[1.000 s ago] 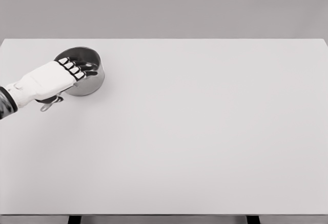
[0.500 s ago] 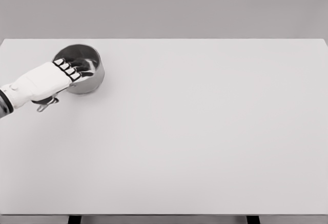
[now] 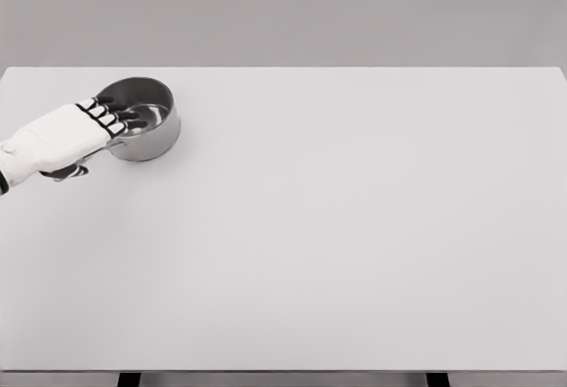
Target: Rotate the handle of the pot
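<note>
Robot hand (image 3: 62, 136) farther left

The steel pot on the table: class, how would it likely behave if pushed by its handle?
The pot looks like rigid polished metal, so it probably slides or pivots rather than flexes. Its wide flat base suggests tipping is unlikely. It appears empty, so probably light; the left hand covers the handle.

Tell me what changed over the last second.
The left robot hand slid left over the pot, and the handle end that stuck out below it swung left with it and is now mostly hidden under the hand. The pot body stayed put on the table.
</note>
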Motion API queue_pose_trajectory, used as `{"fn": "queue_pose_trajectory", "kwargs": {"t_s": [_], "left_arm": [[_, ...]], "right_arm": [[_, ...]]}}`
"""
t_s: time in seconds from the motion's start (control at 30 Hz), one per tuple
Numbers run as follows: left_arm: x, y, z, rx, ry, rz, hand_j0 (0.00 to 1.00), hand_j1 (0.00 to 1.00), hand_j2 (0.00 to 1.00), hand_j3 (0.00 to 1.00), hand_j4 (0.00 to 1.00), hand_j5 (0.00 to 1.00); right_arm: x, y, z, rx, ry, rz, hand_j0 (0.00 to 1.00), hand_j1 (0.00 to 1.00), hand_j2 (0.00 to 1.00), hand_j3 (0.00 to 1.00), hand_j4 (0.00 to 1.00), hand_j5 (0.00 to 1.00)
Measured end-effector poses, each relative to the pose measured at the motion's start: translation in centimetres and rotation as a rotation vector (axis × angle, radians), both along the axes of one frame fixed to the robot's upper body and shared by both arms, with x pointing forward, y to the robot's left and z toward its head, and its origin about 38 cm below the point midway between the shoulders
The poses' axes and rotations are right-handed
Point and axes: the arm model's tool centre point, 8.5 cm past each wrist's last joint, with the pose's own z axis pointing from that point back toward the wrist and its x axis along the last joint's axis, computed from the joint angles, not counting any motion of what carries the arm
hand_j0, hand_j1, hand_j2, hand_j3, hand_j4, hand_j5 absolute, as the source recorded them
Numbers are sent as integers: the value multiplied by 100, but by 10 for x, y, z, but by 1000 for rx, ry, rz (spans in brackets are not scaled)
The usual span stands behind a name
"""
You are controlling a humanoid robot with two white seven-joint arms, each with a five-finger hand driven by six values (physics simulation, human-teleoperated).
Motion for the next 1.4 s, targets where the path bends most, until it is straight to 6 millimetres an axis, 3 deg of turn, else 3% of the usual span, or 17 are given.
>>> {"fn": "queue_pose_trajectory", "kwargs": {"t_s": [0.37, 0.8, 1.4], "left_arm": [[2, 10, -3, 5, 13, 27, 100, 100, 100, 100, 100, 100], [-1, 8, -2, 3, 8, 17, 100, 100, 100, 100, 100, 100], [8, 29, -11, 4, 39, 82, 100, 100, 100, 100, 100, 100]], "right_arm": [[0, 0, 0, 0, 0, 0, 100, 100, 100, 100, 100, 100], [0, 0, 0, 0, 0, 0, 100, 100, 100, 100, 100, 100], [0, 0, 0, 0, 0, 0, 100, 100, 100, 100, 100, 100]]}}
